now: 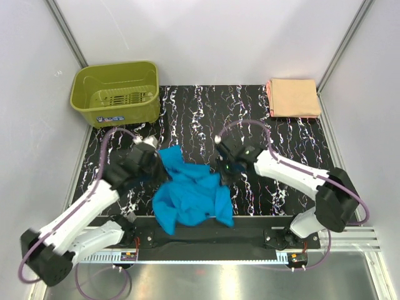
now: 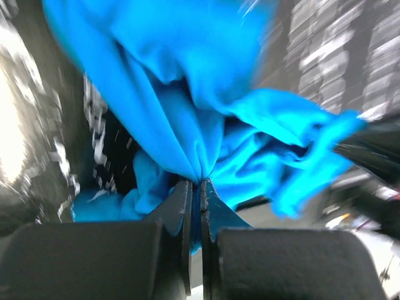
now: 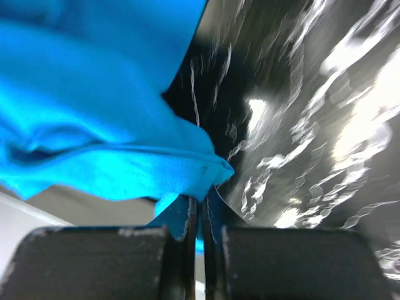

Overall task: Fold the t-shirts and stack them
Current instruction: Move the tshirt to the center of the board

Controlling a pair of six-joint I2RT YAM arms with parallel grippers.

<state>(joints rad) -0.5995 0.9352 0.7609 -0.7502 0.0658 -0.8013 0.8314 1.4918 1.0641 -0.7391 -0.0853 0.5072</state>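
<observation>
as the left tool (image 2: pixel 201 184) and the right tool (image 3: pixel 201 203) each sit clamped on a fold of the blue t-shirt (image 1: pixel 190 194), it lies bunched at the near middle of the worktop (image 1: pixel 275 134); the peach t-shirt (image 1: pixel 294 97) rests folded at the far right. best to lift and draw the grips apart evenly, holding the cloth taut without tugging it free.
</observation>
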